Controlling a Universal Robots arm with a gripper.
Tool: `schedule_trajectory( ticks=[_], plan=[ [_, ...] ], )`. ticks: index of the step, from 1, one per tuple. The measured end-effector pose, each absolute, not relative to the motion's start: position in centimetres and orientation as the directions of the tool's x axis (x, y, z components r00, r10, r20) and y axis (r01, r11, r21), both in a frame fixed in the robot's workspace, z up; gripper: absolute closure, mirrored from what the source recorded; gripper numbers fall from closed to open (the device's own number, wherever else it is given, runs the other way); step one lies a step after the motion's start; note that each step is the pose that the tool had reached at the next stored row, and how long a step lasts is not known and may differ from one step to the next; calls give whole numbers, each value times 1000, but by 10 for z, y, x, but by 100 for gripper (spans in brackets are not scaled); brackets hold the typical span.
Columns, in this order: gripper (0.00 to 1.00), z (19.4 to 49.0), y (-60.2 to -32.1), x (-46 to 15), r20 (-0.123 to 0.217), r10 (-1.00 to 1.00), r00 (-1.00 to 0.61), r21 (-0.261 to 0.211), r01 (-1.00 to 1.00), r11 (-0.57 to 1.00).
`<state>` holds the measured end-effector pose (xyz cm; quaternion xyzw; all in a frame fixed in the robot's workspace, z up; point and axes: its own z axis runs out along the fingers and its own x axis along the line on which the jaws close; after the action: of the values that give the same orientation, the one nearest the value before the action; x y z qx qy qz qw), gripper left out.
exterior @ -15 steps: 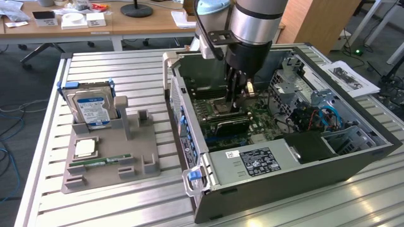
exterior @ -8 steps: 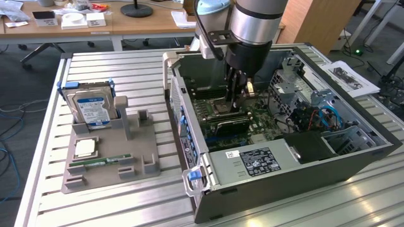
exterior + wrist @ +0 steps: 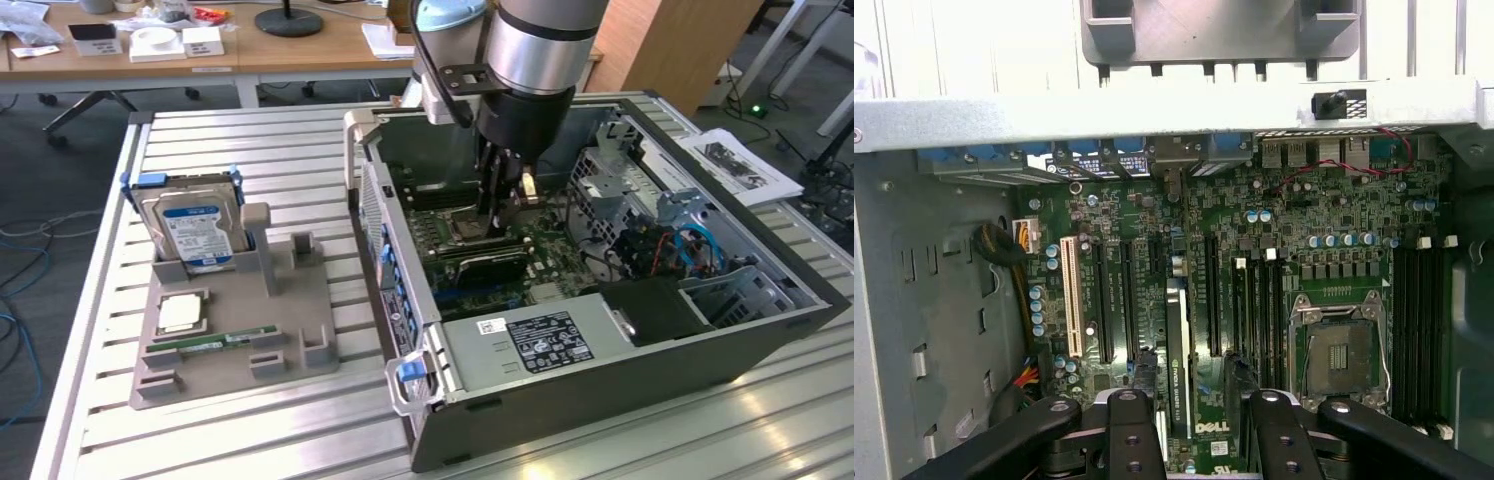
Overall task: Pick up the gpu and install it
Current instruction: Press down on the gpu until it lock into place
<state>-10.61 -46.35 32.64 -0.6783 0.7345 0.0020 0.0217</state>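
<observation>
Inside the case (image 3: 747,330) — claw (image 3: 1194,420) part open | astride seated gpu (image 3: 1176,340)

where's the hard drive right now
In the exterior view, the hard drive stands upright in the grey holder on the exterior view's left, apart from the open computer case.

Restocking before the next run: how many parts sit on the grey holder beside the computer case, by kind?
Hard drive: 1
Processor chip: 1
Memory stick: 1
Total: 3
</observation>
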Motion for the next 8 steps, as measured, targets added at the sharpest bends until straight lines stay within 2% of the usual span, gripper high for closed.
schedule_trajectory(
  ticks=[2, 3, 4, 6, 8],
  plan=[
    [60, 326, -463, -106, -35, -996, -79, -27, -996, 80],
    [61, 326, -463, -106, -35, -996, -79, -27, -996, 80],
    [67, 326, -463, -106, -35, -996, -79, -27, -996, 80],
    [67, 326, -463, -106, -35, -996, -79, -27, -996, 80],
    [79, 326, -463, -106, -35, -996, -79, -27, -996, 80]
  ],
)
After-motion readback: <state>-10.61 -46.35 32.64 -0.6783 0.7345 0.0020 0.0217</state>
